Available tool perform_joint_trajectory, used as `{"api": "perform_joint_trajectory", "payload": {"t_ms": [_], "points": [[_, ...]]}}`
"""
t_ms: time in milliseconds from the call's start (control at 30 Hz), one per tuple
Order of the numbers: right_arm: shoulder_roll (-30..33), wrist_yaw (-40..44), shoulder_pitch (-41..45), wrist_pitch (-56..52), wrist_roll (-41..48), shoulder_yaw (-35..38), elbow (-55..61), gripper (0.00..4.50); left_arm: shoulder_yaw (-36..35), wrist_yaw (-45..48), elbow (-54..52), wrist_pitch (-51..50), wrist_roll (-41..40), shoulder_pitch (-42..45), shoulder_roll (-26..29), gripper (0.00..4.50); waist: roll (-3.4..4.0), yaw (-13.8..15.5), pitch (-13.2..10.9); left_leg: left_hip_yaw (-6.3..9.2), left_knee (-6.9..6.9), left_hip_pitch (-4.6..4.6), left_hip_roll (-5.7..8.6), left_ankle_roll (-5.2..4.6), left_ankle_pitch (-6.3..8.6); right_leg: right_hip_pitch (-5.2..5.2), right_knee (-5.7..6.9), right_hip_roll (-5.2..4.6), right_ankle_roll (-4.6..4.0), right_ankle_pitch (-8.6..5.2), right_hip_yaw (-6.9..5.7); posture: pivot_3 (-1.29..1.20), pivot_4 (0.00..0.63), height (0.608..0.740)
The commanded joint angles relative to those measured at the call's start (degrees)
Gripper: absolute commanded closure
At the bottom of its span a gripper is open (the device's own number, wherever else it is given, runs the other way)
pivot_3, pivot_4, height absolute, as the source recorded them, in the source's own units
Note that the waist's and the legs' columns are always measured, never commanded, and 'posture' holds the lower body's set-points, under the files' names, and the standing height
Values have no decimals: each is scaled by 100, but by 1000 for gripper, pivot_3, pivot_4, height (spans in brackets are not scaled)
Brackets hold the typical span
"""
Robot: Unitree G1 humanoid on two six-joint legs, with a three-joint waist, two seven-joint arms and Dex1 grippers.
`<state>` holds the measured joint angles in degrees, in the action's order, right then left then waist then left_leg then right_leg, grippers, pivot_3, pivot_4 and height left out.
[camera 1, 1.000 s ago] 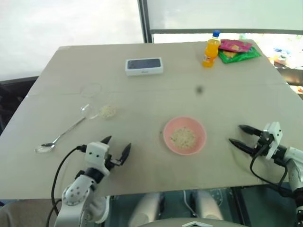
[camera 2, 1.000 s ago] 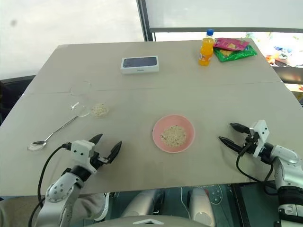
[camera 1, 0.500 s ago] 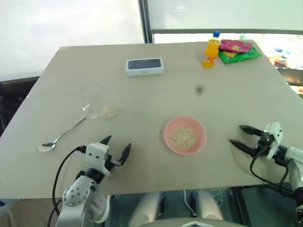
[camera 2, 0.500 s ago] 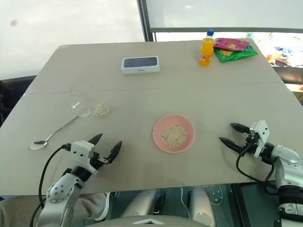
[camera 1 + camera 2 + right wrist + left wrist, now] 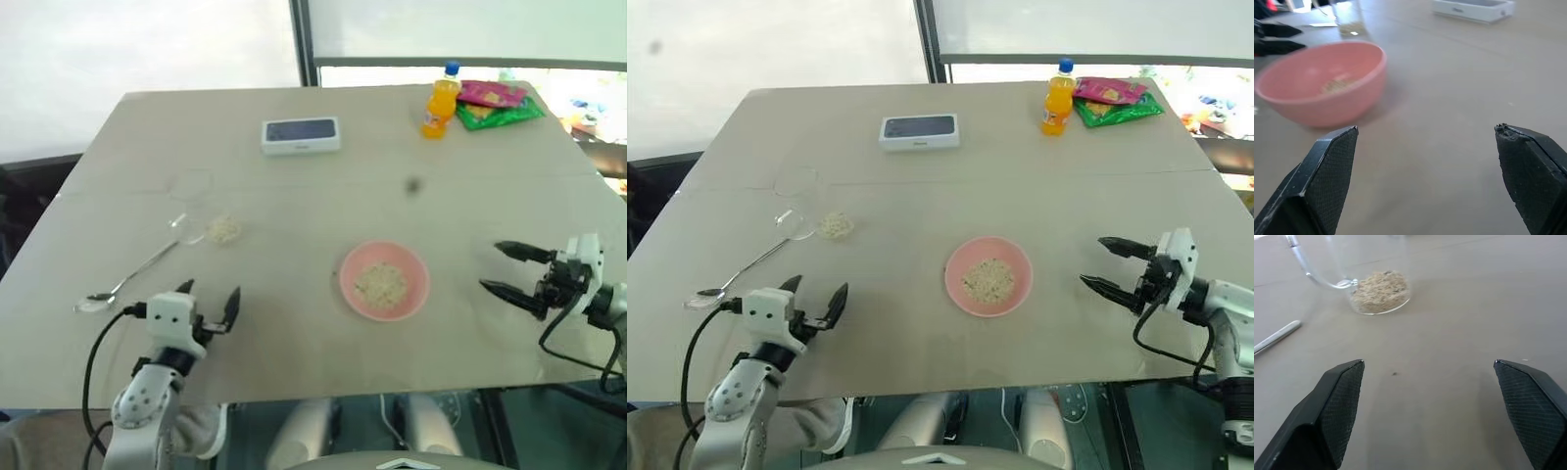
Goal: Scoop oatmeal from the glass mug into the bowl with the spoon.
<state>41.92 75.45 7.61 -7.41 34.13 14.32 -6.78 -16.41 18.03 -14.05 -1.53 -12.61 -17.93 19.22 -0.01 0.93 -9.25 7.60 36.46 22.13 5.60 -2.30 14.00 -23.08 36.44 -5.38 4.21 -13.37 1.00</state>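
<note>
I have both arms up over the near edge of the table (image 5: 294, 186), and neither one holds anything. The left gripper (image 5: 208, 299) hangs near the near-left corner with its jaws wide apart. The right gripper (image 5: 512, 268) hovers toward the right edge, jaws spread wide too, pointing in across the table at the bowl (image 5: 383, 280).

The salmon-pink bowl sits in the middle of the near half of the table, between my two grippers and apart from both. A small heap of oatmeal (image 5: 380, 284) lies in its bottom.

The glass mug (image 5: 192, 208) stands on the left side of the table, well in from the near edge, clear and hard to make out. Through the left wrist camera I see oat flakes (image 5: 1379, 285) piled at its base, straight ahead of my open jaws.

The spoon (image 5: 125, 282) lies flat on the table, its head toward the left edge and its thin handle running up toward the mug. It is just beyond my left gripper, not touching it.

Toward the far edge there is a white box (image 5: 301, 135), and near the far-right corner an orange drink bottle (image 5: 440, 101) stands upright beside some snack packets (image 5: 495, 103).
</note>
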Motion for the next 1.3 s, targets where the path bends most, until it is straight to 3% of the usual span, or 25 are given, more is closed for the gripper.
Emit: {"api": "perform_joint_trajectory", "payload": {"t_ms": [33, 400, 600, 1067, 1167, 1300], "points": [[331, -13, 242, -991, 836, 26, 1364, 0, -674, -316, -421, -803, -252, 274, 369, 118, -3, 0, -1, 0, 1, 9, 0, -17, -10, -11, 4, 0, 0, 0, 0, 0, 150, 740], [-23, -918, 1216, -2196, 1420, -660, 2807, 0, -1250, 108, 202, -2340, -429, 869, 1697, 118, -27, -6, -12, 3, 13, 56, 8, -15, -13, -60, 25, 4, -3, 2, -3, 0, 150, 740], [-8, -1032, 1147, -2229, 1369, -599, 2878, 0, -1408, 582, 748, -2837, -491, 912, 2328, 118, -43, -6, -21, 4, 11, 67, 11, -7, -17, -71, 25, -10, -5, 3, -4, 0, 150, 740], [-68, -1509, 793, -2203, 1483, -351, 3175, 0, -912, 1898, 3226, -3220, -356, 1776, 3471, 118, -22, -38, -11, 0, 9, 51, 6, -14, -13, -72, 39, -6, -8, 4, 4, 0, 150, 740], [-98, -1609, 726, -2206, 1538, -287, 3205, 0, -878, 2145, 3686, -3225, -355, 1841, 3593, 806, -17, -72, -8, -1, 8, 48, 2, -14, -13, -72, 40, -2, -11, 6, 6, 0, 150, 740], [-118, -1653, 663, -2165, 1545, -253, 3193, 0, -893, 2235, 4114, -3276, -382, 1863, 3599, 2587, 14, -162, 10, -7, 5, 44, 2, -15, -13, -72, 41, -2, -12, 7, 15, 0, 150, 740]]}}
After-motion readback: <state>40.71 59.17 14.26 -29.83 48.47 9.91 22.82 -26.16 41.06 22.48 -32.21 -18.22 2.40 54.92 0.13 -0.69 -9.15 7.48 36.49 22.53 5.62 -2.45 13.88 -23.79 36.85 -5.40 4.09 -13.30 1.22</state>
